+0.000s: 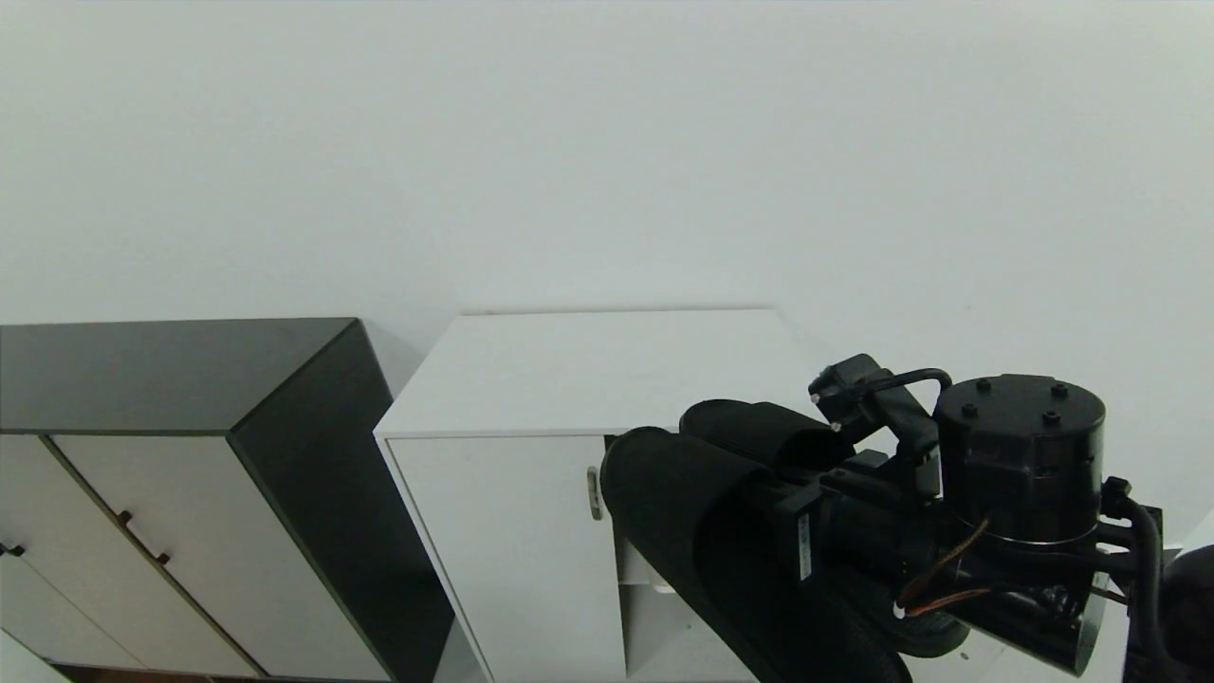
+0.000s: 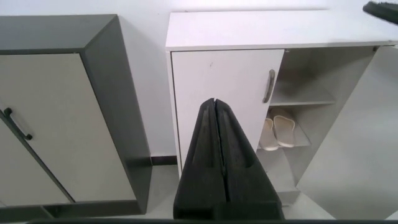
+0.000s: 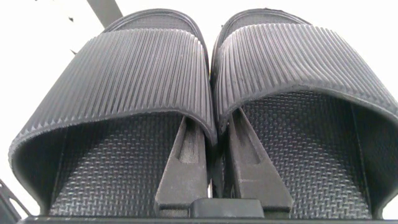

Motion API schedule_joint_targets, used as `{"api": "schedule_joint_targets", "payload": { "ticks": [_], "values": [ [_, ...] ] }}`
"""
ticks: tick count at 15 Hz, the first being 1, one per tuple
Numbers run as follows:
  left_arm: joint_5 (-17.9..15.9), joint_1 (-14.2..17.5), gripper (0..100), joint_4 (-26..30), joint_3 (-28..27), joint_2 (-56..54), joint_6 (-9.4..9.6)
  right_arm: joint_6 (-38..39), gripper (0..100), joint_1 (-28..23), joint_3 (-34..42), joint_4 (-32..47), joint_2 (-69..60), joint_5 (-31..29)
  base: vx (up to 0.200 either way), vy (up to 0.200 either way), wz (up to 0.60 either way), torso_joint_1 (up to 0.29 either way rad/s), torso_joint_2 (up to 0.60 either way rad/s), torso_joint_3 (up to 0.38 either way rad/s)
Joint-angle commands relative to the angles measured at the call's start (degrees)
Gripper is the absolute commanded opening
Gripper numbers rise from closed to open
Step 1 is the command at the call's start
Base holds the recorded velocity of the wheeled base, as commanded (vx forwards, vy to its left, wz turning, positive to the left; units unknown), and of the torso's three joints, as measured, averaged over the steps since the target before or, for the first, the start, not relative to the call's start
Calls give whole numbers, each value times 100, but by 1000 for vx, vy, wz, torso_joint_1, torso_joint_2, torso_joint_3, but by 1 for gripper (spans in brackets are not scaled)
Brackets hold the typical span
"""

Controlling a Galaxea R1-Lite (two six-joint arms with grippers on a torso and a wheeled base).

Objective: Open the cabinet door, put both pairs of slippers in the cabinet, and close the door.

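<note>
Slippers: the black pair (image 3: 155, 81) is clamped side by side in the right tool (image 3: 213, 127), held before the white cabinet (image 2: 224, 37). The left tool (image 2: 216, 109) is closed on nothing. The white pair (image 2: 278, 130) lies on the lower shelf (image 2: 298, 142) of the cabinet's open right compartment.

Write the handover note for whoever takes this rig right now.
Left claw: shut, empty, in front of the white two-door cabinet.
Right claw: shut on the pair of black ribbed rubber slippers, pinching their inner sides together, raised before the cabinet.
Done: the cabinet's right side stands open; the pair of white slippers lies on a lower shelf inside.
Left: place the black pair inside, close the door.
</note>
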Motion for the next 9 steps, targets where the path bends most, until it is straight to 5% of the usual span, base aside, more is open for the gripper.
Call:
{"api": "schedule_joint_targets", "payload": {
  "ticks": [1,9],
  "values": [
    [1,4,0,2,0,-1,2,4,0,-43,17,1,36,18,0,0,0,-71,149,95],
    [1,4,0,2,0,-1,2,-5,0,-60,26,-7,36,27,0,0,0,-176,400,218]
  ]
}}
